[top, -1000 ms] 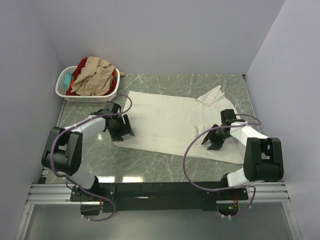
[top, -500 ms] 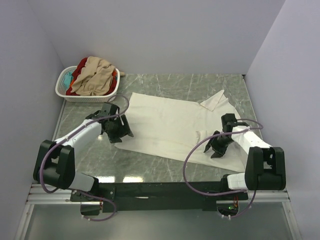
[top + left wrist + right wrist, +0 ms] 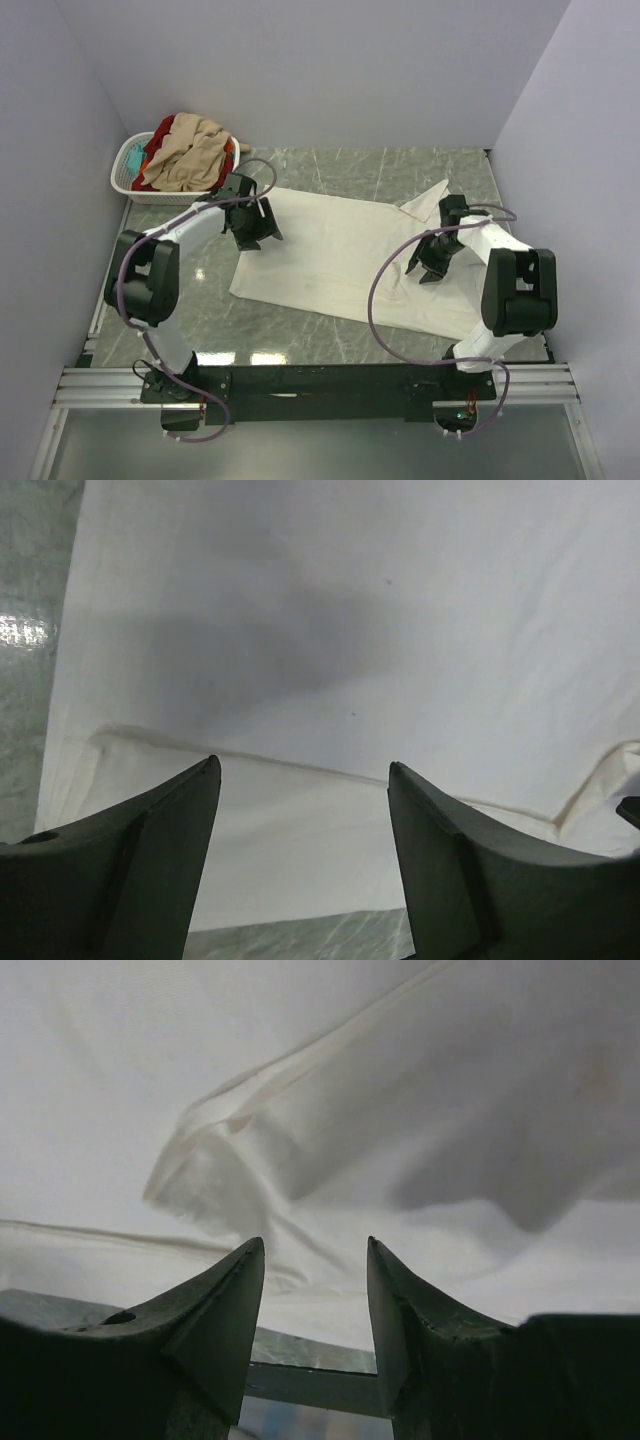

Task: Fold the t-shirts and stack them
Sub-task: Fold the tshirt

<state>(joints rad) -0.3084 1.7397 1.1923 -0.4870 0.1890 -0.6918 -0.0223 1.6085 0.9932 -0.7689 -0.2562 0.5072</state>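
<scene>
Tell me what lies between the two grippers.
Only the cream-white t-shirt, spread on the table, fills the stretch from the left gripper to the right gripper; the top view shows it.

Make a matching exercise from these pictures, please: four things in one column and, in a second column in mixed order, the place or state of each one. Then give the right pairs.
Column one
1. cream-white shirt
2. basket
3. tan shirt
4. left gripper

Column two
A. on top of the pile inside the basket
B. open, holding nothing, above the cream-white shirt
C. spread out in the middle of the table
D. in the far left corner of the table

Right pairs: 1-C, 2-D, 3-A, 4-B
</scene>
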